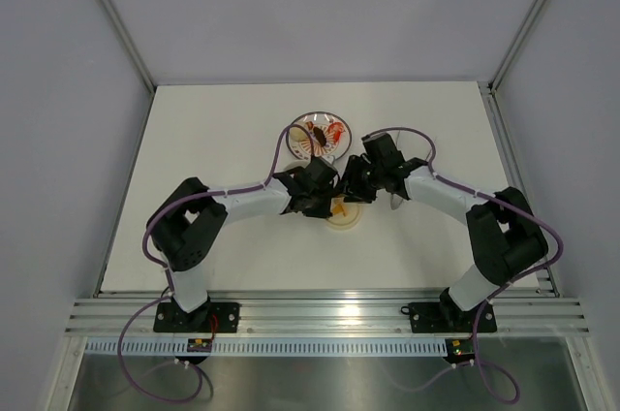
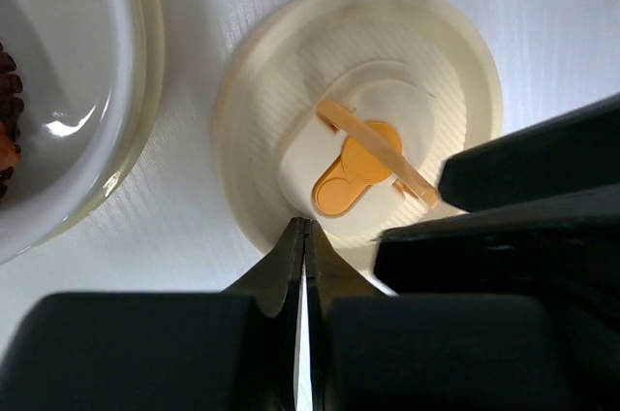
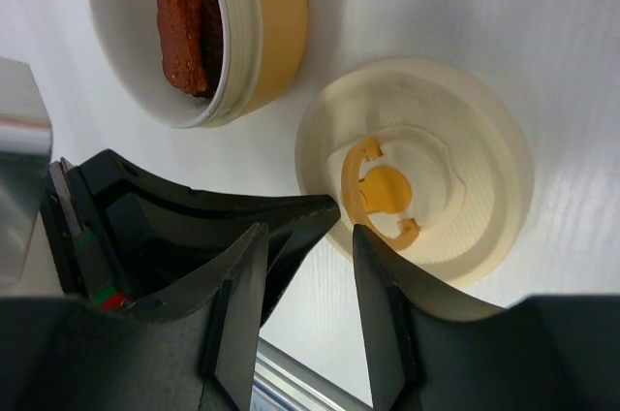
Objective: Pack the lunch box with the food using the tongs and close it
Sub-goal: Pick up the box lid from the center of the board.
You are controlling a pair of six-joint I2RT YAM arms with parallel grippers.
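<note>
Packing looks done: the food (image 3: 179,14) sits in the lunch box (image 3: 262,33), which stands on the desk (image 3: 436,4) just beside its lid (image 3: 475,169). The lid is off, so closing is left. Both arms reach low over the lid. The left hand (image 2: 305,237) is pinched shut, its tip at the lid's rim. The right hand (image 3: 310,232) is partly spread, holding nothing.
</note>
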